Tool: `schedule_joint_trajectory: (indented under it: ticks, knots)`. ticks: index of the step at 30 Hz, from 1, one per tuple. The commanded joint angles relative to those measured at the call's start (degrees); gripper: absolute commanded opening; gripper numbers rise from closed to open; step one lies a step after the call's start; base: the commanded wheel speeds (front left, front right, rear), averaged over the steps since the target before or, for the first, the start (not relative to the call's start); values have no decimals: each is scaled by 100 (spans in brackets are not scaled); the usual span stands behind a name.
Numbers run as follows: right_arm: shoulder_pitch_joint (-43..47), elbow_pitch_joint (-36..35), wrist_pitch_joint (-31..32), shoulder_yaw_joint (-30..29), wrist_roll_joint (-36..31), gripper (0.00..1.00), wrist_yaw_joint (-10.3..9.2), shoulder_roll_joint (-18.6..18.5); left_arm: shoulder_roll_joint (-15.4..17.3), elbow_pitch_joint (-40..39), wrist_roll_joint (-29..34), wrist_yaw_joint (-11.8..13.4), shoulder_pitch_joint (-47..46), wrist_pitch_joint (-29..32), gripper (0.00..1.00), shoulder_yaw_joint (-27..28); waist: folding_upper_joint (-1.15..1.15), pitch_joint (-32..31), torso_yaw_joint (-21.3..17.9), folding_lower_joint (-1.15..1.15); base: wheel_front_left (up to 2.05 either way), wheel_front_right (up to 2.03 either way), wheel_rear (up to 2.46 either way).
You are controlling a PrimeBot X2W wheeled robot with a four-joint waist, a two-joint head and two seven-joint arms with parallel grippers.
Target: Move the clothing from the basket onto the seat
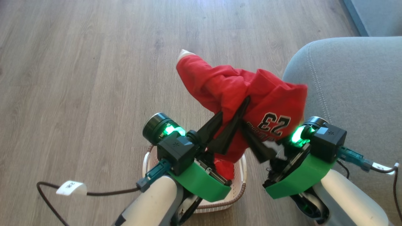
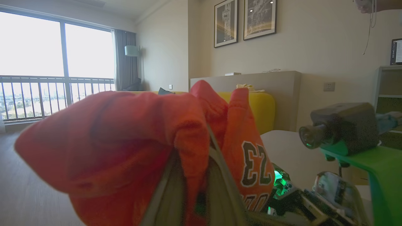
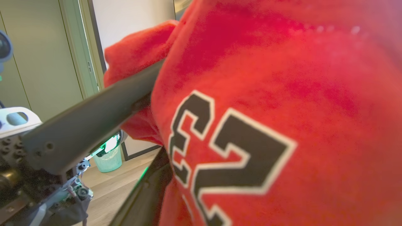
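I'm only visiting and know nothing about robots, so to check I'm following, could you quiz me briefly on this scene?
1. True or false: the basket stands on the seat.
2. Which number does the clothing show? A 23, B 32, C 45.
3. Which end effector is clamped shut on the clothing?
Key: 1 false, the basket is on the floor, not on the seat; 2 A; 3 the left end effector.

The clothing point(image 1: 238, 91) hangs above the basket point(image 1: 241, 175), caught between the left end effector's point(image 1: 235, 106) fingers, with the right end effector point(image 1: 254, 138) just to its right. More clothing lies in the basket on the floor point(image 1: 78, 78). The seat point(image 1: 351, 81) stands right of the basket.
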Motion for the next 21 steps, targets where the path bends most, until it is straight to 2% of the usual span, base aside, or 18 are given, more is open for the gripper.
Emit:
schedule_joint_trajectory:
  ticks: [1, 21]
  knots:
    - [-245, -153, -36, -24, -35, 0, -1, 36, 24, -177, -29, -35, -174, -55, 0, 174, 0, 3, 2, 0, 0, 0, 0]
    - [-74, -250, -36, -483, -162, 0, -1, 238, 23, -127, -2, -82, -158, -55, 0, 316, 0, 23, -3, 0, 0, 0, 0]
